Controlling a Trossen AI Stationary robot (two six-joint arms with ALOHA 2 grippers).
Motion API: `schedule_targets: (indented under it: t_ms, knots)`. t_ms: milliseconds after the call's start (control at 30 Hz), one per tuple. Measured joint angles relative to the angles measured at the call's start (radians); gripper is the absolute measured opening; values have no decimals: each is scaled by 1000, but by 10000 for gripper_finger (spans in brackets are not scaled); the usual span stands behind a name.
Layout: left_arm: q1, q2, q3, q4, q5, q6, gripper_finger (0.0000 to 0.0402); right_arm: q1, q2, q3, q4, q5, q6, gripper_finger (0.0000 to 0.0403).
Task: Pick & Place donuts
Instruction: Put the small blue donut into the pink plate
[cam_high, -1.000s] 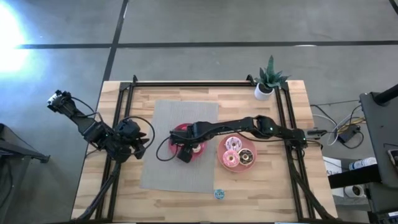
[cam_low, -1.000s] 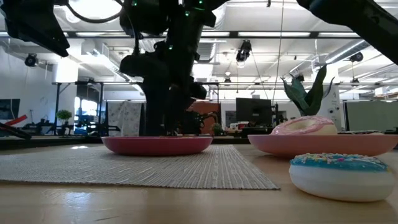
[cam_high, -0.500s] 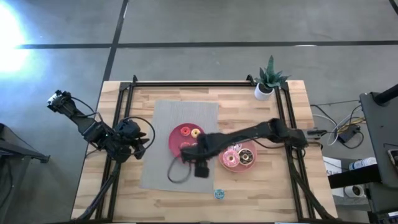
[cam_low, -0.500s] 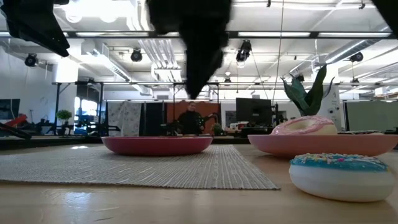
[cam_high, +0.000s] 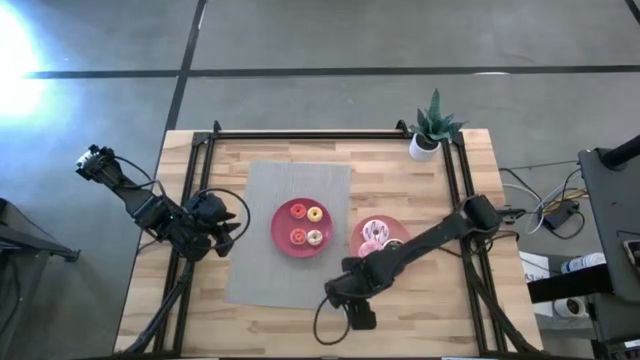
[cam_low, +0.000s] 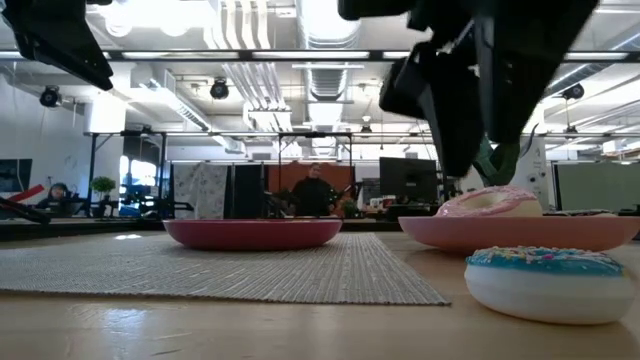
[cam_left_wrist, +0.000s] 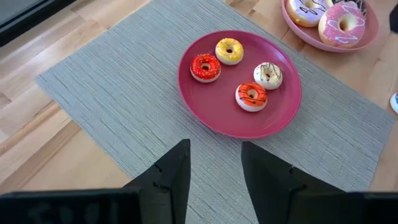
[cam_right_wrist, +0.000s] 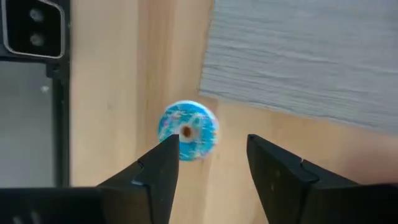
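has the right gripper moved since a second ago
Yes. In the high view the right gripper has left the red plate and swung toward the table's near edge, where the blue donut lies.

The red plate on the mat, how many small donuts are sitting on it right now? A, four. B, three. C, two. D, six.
A: the left wrist view shows four small donuts on the red plate: a red donut, a yellow donut, a white donut and an orange donut.
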Motion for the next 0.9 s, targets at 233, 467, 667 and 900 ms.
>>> schedule_targets:
  t_ms: [233,467,667,900]
  knots:
    - [0,0,0,3,0,0,117,32,78,-3,10,-16,35,184]
    - [0,0,0,7,7,-5,117,28,96,-7,25,-11,40,183]
    - [0,0,0,9,7,-6,117,27,97,-6,34,-12,35,180]
    - [0,0,0,10,7,-7,117,24,110,-10,70,-11,33,177]
